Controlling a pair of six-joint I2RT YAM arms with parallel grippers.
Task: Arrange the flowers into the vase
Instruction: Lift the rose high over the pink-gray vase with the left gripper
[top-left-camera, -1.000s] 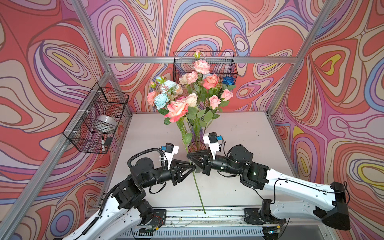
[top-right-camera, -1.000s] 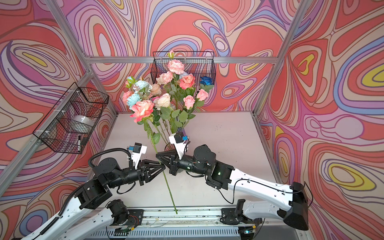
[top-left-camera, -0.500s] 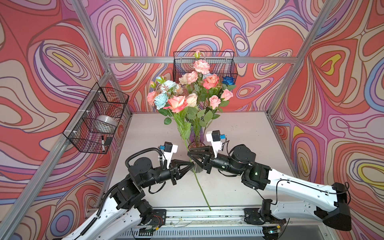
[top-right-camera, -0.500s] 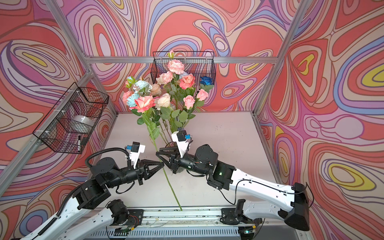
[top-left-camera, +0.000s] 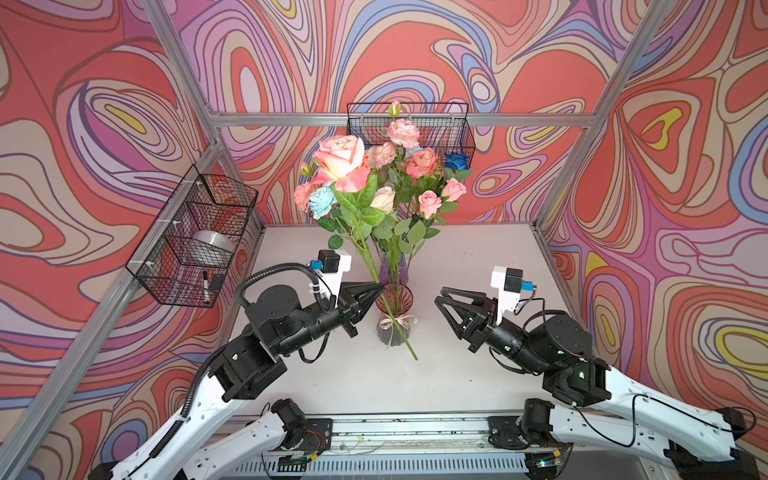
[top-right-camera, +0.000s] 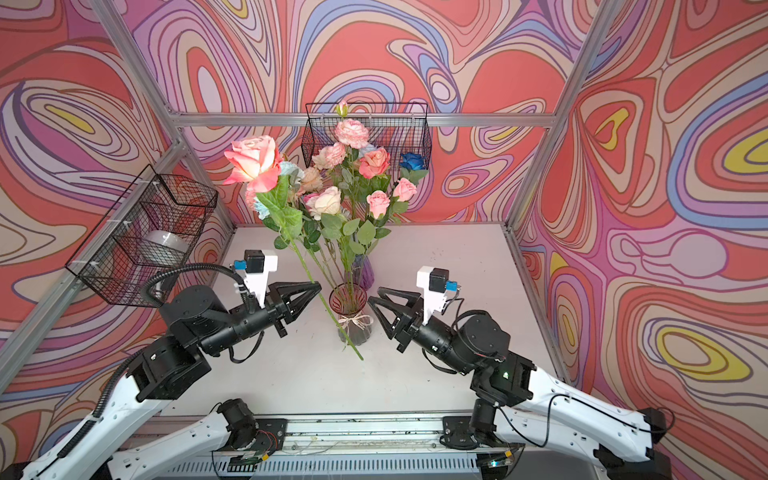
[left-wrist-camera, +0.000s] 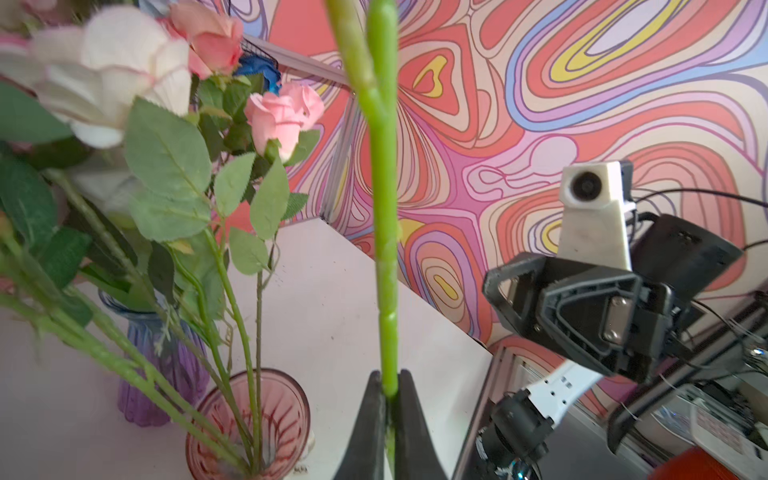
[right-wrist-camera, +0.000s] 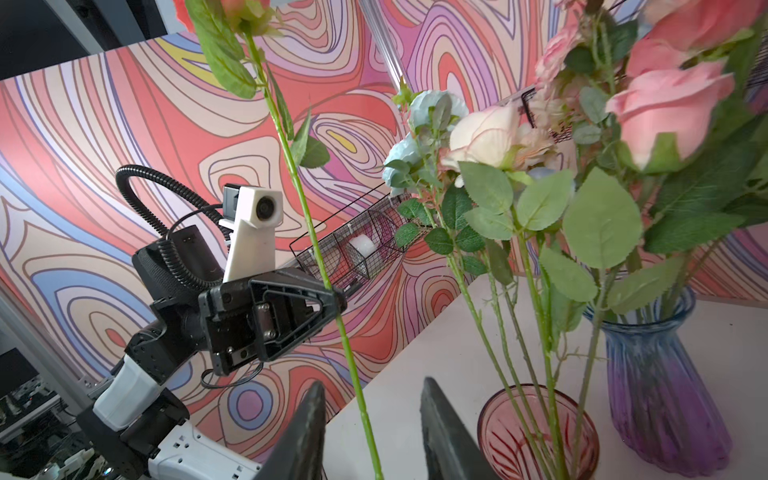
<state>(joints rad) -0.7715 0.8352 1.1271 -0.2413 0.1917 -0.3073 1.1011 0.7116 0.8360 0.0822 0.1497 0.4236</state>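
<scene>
You're seeing only the rose stem (left-wrist-camera: 384, 208) in the left wrist view, bloom cut off above; the cream rose (left-wrist-camera: 108, 79) is blurred.

Top views look down; wrist views (close, opposed) share the flowers (left-wrist-camera: 282, 112).

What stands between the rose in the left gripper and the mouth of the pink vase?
No separate object. But the rose stem hangs outside the pink vase, its end apparently below the rim, so the wall would block it. The stems already inside take part of the mouth.
</scene>
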